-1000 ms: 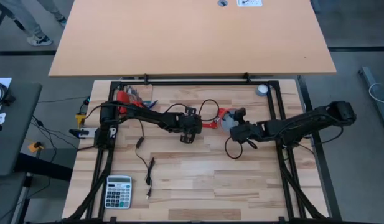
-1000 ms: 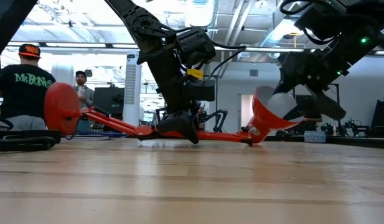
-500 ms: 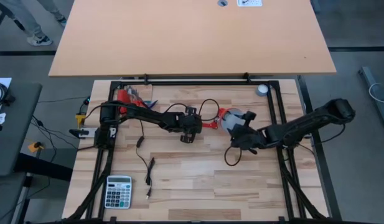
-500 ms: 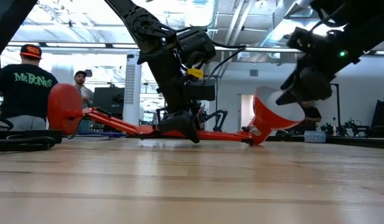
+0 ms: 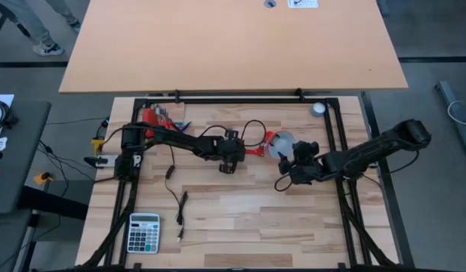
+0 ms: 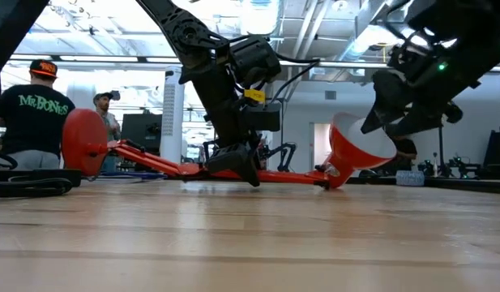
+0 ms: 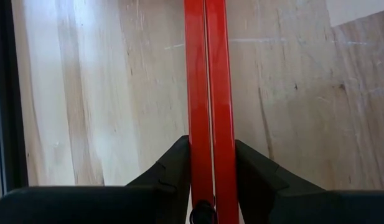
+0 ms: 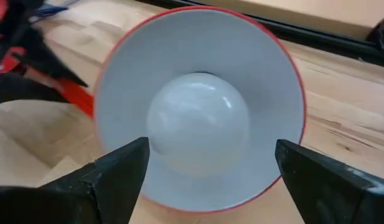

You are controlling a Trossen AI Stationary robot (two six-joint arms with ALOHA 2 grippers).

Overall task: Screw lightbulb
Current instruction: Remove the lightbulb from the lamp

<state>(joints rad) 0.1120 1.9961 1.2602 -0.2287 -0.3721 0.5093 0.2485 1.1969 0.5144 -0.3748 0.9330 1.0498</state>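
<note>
The red lamp lies on its side on the table: round base (image 6: 81, 142), two-bar arm (image 7: 210, 74), and a shade (image 8: 117, 62) that is white inside. The white lightbulb (image 8: 198, 121) sits in the middle of the shade, its screw base hidden. My right gripper (image 8: 211, 162) stands open just in front of the shade's mouth, its fingers wide on either side and touching nothing; in the high view it (image 5: 297, 153) is right of the shade (image 5: 280, 142). My left gripper (image 5: 231, 156) is shut on the lamp's arm. My left gripper pinches the lamp's arm (image 7: 210, 155) between its two fingers (image 7: 176, 165), about midway between base and shade. The fingers come from above, pointing down, one on each side of the bars. The arm (image 6: 274, 174) lies low along the table.
A calculator (image 5: 144, 232) lies near the front left corner and a black cable (image 5: 176, 204) runs beside it. A small grey disc (image 5: 318, 109) sits at the far right. Black frame rails (image 5: 346, 196) border the wooden top. People stand in the room behind (image 6: 27, 113).
My right gripper has drawn back from the shade's mouth a little toward the table's right edge and has turned about its wrist. The lightbulb stays in the shade. The lamp and my left gripper have kept still.
</note>
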